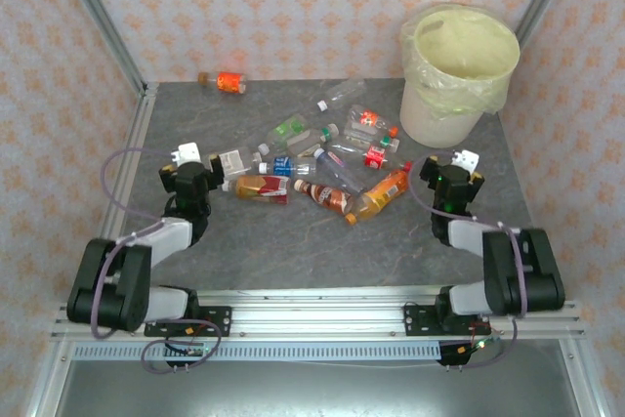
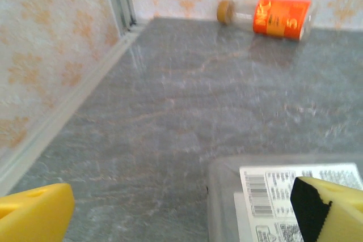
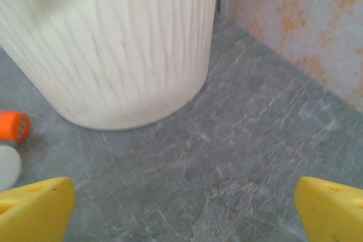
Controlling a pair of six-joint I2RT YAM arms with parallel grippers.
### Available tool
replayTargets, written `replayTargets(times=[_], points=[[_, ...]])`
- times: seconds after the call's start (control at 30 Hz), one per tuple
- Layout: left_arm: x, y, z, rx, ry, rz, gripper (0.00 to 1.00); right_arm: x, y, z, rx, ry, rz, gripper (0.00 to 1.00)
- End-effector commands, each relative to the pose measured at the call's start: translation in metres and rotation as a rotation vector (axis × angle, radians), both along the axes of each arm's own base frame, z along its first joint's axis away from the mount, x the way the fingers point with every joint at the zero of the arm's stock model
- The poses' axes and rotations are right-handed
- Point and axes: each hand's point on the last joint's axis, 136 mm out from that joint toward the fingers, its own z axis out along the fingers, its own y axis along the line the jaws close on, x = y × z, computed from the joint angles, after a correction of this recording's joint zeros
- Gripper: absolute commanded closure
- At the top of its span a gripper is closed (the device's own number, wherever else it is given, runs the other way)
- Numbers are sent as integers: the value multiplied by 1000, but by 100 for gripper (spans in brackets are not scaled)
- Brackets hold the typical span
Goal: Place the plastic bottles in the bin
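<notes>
As the right claw (image 3: 182, 212) gapes, bin (image 3: 113, 43) stands ahead.

- Top external: mounted high above and behind the arm bases, tilted down and forward. It is a far view that covers the whole table (image 1: 293, 251) up to the back wall.
- Left wrist: low and close over the table, facing the far left corner. The left gripper (image 2: 181, 213) frames the bottom edge.
- Right wrist: low and very close to the bin (image 3: 113, 43), facing the far right corner. The right gripper (image 3: 184, 211) frames the bottom edge.
- Shared by top and left wrist: the orange bottle (image 2: 282, 18) at the back wall.
- Shared by top and right wrist: the bin's wall and the table beside it.
</notes>
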Motion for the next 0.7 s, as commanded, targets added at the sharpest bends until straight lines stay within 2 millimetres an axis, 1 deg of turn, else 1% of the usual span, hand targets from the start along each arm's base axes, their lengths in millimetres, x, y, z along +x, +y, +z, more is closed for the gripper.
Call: replayTargets(times=[0.0,0.03,0.07,0.1,0.17,0.27,0.33,0.37,0.43,0.5,0.6,0.67], points=[[-14,11,20,-27,7,96,0,-11,-2,30,62,-6,-43,1],[-17,11,24,-51,13,112,0,-14,-2,36,95,-15,-57,1],[-22,12,29,-80,25,136,0,-19,-2,38,133,3,-74,1],[-26,13,33,-117,38,164,0,-25,-3,39,174,20,-95,1],[-35,8,37,-197,70,187,0,-37,-2,37,258,72,-137,1],[-51,1,40,-317,126,240,0,-51,14,31,392,163,-119,1],[-63,-4,35,-422,167,295,0,-58,29,25,490,223,-84,1],[-66,-11,30,-484,200,297,0,-61,38,21,542,257,-65,1],[-63,-34,21,-588,279,223,0,-68,52,14,612,335,-35,1],[-60,-55,17,-670,346,164,0,-75,60,10,653,403,-28,1],[-54,-79,13,-736,418,104,0,-76,69,15,682,418,19,1],[-51,-88,10,-763,461,105,0,-68,81,24,699,398,102,1]])
